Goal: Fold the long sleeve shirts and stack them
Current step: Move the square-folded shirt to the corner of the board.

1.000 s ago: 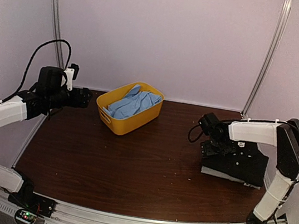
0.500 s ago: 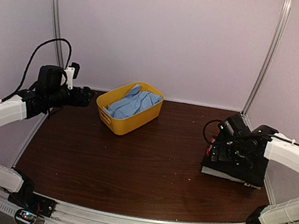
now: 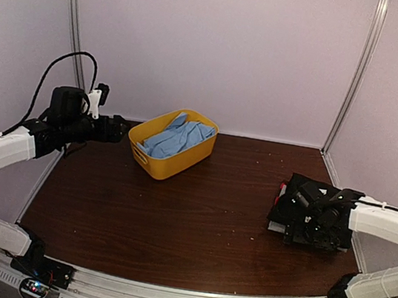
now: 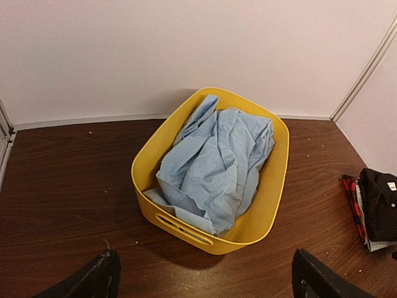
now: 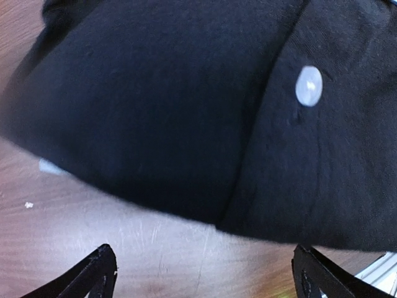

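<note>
Light blue shirt [image 4: 214,164] lay crumpled inside the yellow bin [image 4: 278,186], filling most of it, one fold rising over the far rim; bin sat on the brown wooden table [image 3: 195,223], far and left of centre, turned at an angle; handle slot showed on its near-left wall.

Black shirt [image 5: 155,112] lay folded at the right side of the table, about mid-depth, topmost of a small stack; one white button [image 5: 309,85] was visible on its placket; pale grey cloth [image 4: 374,243] peeked out beneath it at the near edge; red checked cloth [image 4: 352,202] showed along the stack's left edge.

Left gripper [image 4: 201,282] hung in the air just left of the bin, aimed at it, jaws spread wide and released, nothing between them; apart from bin and blue shirt.

Right gripper [image 5: 205,279] was low over the black shirt, jaws spread wide, released, gripping nothing; right wrist view showed both fingertips [image 5: 93,273] against bare wood just beside the shirt's folded edge; could not tell whether the gripper body touched the cloth.
</note>
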Tool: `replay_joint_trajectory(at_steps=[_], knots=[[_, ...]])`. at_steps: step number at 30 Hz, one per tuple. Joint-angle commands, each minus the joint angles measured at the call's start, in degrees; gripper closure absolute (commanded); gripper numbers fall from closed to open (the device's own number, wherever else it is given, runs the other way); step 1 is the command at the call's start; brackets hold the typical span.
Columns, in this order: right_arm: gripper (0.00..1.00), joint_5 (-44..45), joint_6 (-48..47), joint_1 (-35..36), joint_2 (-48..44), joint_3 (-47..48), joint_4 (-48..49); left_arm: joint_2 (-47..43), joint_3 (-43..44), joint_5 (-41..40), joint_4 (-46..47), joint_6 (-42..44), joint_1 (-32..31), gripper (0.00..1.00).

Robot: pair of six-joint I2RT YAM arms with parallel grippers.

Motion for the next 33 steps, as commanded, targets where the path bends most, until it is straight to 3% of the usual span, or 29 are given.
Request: replay_joint_trajectory(at_steps=[1, 14, 23, 28, 33], knots=[[0.0, 0.1, -1.9, -3.7, 4.9, 0.0, 5.4, 0.2, 1.1, 2.3, 3.6, -1.0, -0.1, 0.03], [0.0, 10.4, -14.6, -16.7, 20.1, 8.1, 9.8, 2.1, 1.5, 3.4, 3.7, -1.1, -0.1, 0.03], [0.0, 14.1, -25.3, -25.9, 30.9, 19.0, 11.3, 4.4, 3.0, 0.5, 1.0, -1.0, -0.1, 0.03], [0.0, 13.5, -26.3, -25.7, 32.0, 22.4, 10.5, 8.9, 5.9, -6.1, -5.2, -2.6, -0.1, 0.03], [0.0, 8.6, -24.0, -18.4, 26.0, 19.6, 12.0, 15.8, 9.0, -9.6, -11.5, -3.3, -0.1, 0.03]])
